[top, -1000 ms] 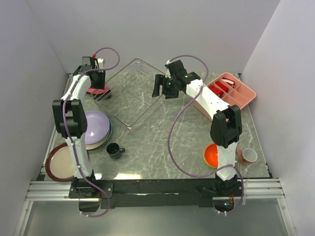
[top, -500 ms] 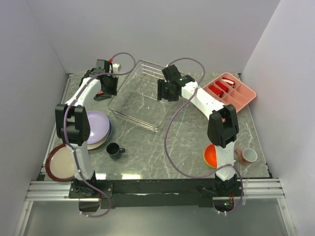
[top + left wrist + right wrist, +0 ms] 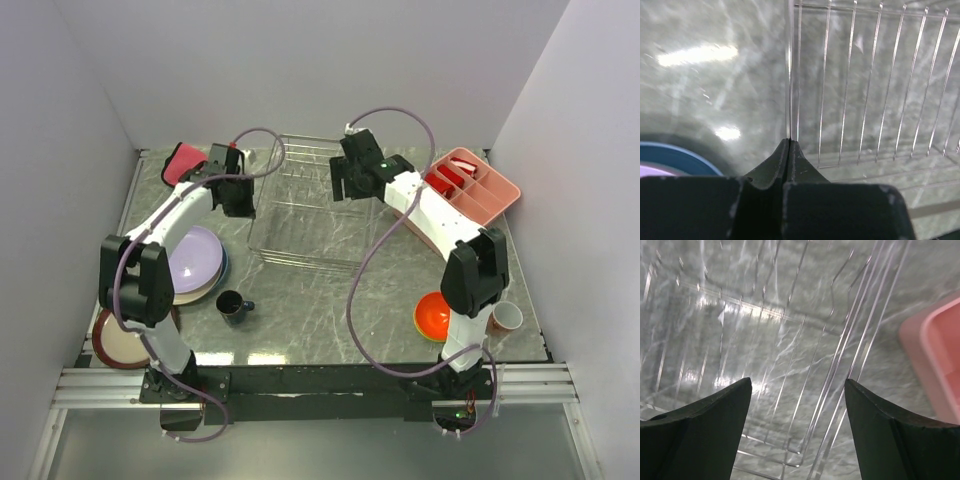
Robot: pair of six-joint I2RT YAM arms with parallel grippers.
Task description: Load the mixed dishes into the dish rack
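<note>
Pinching dish rack (image 3: 310, 205); left end effector (image 3: 789, 145)

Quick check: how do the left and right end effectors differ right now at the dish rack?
The left end effector is shut, its fingertips pinched on a wire at the left edge of the dish rack. The right end effector is open and holds nothing. The left one sits level with the rack's rim, while the right one hangs above the wires over the rack's right side. Both are at the rack, and neither carries a dish.
</note>
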